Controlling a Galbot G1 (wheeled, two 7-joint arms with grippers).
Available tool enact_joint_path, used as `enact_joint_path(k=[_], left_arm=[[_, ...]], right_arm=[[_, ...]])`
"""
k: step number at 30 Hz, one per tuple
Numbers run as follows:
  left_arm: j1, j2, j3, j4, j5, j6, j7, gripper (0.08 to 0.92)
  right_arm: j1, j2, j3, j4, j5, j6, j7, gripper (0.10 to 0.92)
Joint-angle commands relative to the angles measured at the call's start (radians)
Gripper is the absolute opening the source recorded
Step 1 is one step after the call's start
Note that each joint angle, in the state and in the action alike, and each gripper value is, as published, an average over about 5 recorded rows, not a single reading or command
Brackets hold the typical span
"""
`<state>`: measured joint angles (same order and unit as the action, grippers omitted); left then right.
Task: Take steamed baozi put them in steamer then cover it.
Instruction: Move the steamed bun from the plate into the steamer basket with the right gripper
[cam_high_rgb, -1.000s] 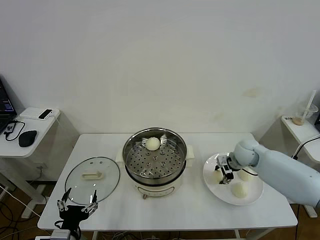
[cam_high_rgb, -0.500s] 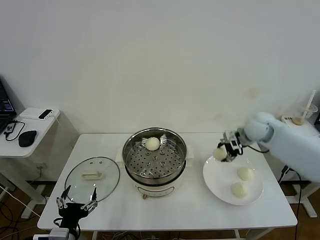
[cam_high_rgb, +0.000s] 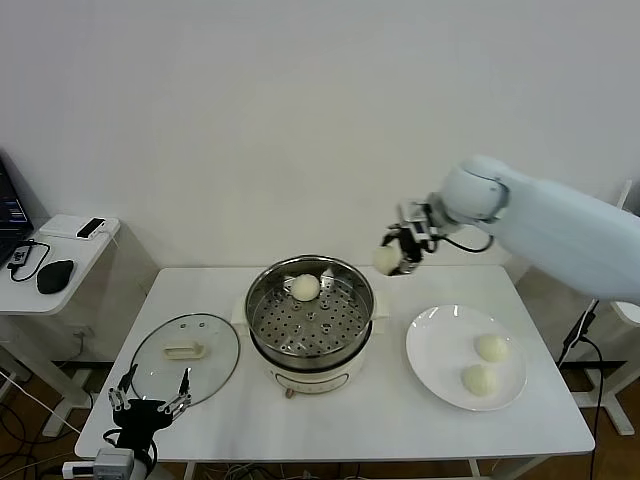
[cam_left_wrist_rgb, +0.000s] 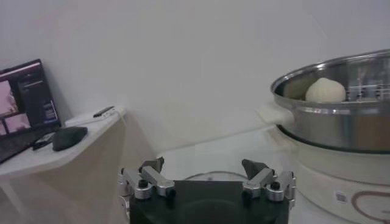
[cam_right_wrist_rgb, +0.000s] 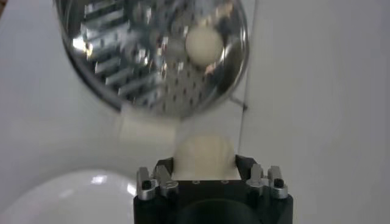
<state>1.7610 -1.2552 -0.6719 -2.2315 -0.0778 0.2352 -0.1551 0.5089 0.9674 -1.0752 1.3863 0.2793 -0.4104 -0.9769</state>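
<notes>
The right arm reaches in from the right side, raised well above the table, its white forearm sloping up to a bent wrist. The right gripper points down and towards the middle, its fingers closed on a bun that sits between them, clear of any surface. The left arm stays parked low at the near left corner; the left gripper points forward with its fingers spread wide and nothing between them.
</notes>
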Motion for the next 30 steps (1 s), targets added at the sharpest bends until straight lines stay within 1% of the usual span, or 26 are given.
enact_joint_path(k=[1, 6, 17, 24, 30], left_arm=[[-0.003, -0.001, -0.014, 0.0, -0.001, 0.001, 0.001, 0.823], [0.001, -0.008, -0.028, -0.007, -0.002, 0.001, 0.001, 0.823], [0.003, -0.021, -0.043, -0.011, -0.006, 0.0, 0.002, 0.823], [0.002, -0.022, -0.044, -0.012, -0.007, -0.001, 0.001, 0.823], [0.0, -0.024, -0.042, -0.014, -0.007, -0.002, 0.001, 0.823]], right_arm=[[0.019, 0.244, -0.045, -0.08, 0.107, -0.056, 0.035, 0.645], [-0.045, 0.327, -0.056, -0.132, 0.116, -0.077, 0.044, 0.645], [-0.118, 0.453, -0.083, -0.227, 0.107, -0.112, 0.068, 0.645], [-0.135, 0.5, -0.092, -0.272, 0.091, -0.117, 0.072, 0.645], [-0.152, 0.517, -0.095, -0.322, 0.039, -0.107, 0.067, 0.645]])
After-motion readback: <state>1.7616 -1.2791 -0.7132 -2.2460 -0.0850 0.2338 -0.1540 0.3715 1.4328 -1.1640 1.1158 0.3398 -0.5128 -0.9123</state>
